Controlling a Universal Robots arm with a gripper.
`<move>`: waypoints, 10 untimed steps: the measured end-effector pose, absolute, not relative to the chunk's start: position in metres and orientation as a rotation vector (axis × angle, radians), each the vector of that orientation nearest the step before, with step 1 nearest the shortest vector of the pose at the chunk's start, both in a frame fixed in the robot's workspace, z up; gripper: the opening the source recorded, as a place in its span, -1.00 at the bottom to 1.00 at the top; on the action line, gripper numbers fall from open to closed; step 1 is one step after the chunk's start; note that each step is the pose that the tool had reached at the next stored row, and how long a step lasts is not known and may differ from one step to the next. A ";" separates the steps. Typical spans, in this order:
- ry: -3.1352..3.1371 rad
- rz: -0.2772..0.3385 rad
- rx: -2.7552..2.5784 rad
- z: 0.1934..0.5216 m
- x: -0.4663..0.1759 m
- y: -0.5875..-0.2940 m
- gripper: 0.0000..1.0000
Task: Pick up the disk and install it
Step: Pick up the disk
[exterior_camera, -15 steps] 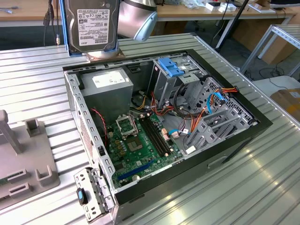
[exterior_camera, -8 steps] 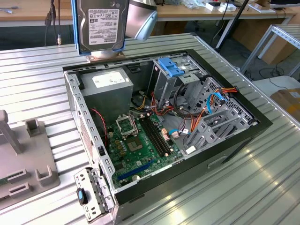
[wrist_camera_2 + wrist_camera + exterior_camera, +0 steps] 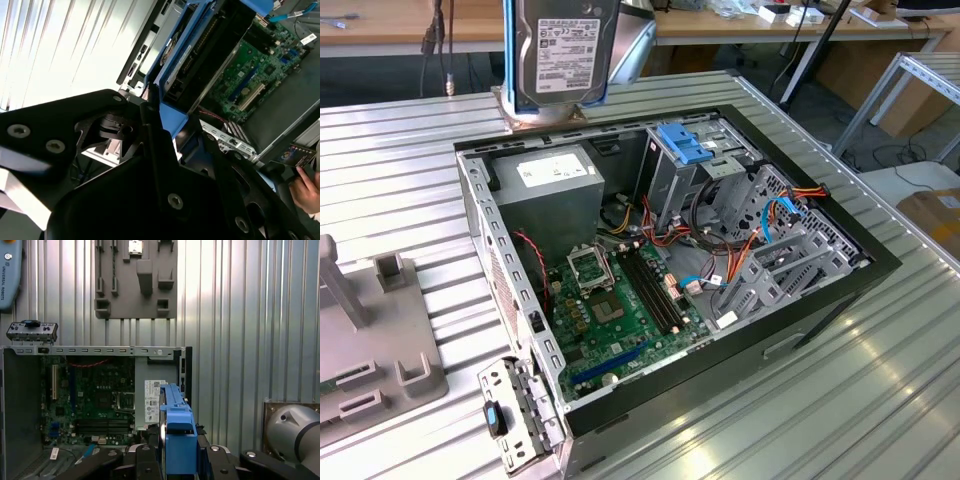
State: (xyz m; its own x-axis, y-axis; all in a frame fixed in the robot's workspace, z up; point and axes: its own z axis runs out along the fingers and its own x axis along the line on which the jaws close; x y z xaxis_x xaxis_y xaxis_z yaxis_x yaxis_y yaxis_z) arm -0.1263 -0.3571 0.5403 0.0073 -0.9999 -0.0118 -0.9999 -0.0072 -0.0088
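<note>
- While the arm hung over the open computer case [image 3: 670, 270], its black jaws pinched the disk [image 3: 178, 440] from both sides, a blue rail facing the first wrist view.
- Seen in the exterior view, the disk [image 3: 563, 50] stood upright, label outward, raised beyond the case's edge by the power supply [image 3: 555, 190].
- 1 light-blue latch plate [image 3: 682, 145] sat atop the drive cage.
- On the ribbed worktop [image 3: 400, 130] lay a grey fixture tray [image 3: 370, 340].
- A person's hand [image 3: 305, 187] held a small card.
</note>
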 end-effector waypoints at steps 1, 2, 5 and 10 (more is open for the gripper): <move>2.203 0.003 -2.219 0.540 -0.124 -0.357 -0.26; 2.203 0.003 -2.219 0.540 -0.120 -0.357 -0.26; 2.203 0.003 -2.219 0.540 -0.111 -0.357 -0.26; 2.203 0.003 -2.219 0.540 -0.111 -0.357 -0.26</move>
State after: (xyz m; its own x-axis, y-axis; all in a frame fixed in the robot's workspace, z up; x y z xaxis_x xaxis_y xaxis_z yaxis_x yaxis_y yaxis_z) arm -0.1105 -0.3573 0.5402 0.0074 -0.9999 -0.0118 -0.9999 -0.0073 -0.0089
